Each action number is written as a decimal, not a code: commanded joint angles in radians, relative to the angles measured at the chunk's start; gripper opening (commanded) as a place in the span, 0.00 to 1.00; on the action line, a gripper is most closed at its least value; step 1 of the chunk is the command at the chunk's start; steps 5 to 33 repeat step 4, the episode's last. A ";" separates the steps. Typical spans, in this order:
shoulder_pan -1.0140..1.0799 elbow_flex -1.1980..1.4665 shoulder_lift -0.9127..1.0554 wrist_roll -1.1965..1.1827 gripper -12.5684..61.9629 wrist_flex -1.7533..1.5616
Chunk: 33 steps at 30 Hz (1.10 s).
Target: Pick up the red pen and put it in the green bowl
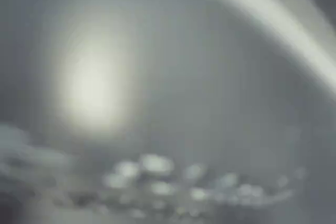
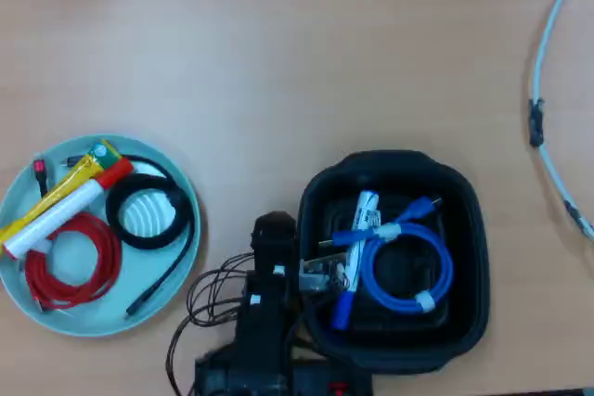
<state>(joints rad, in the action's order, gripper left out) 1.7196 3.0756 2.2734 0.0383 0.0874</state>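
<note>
In the overhead view the red pen (image 2: pixel 60 212), a white barrel with a red cap, lies slantwise inside the green bowl (image 2: pixel 182 257) at the lower left. It rests beside a yellow tube, a red cable coil and a black cable coil. My arm is folded at the bottom centre, well to the right of the bowl. My gripper (image 2: pixel 317 277) sits at the left rim of the black container (image 2: pixel 464 229); its jaws are not clear. The wrist view is a grey blur with glare and shows nothing I can name.
The black rounded-square container holds a blue-capped white marker (image 2: pixel 357 248) and a blue cable coil (image 2: pixel 408 271). Loose black wires (image 2: pixel 209 308) lie between bowl and arm. A pale cable (image 2: pixel 548 71) curves along the right edge. Bare wooden table fills the upper half.
</note>
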 commanded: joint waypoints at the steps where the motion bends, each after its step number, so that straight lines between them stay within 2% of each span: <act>1: 0.006 0.077 0.098 -0.025 0.06 0.005; 33: 0.006 0.078 0.098 -0.025 0.06 0.006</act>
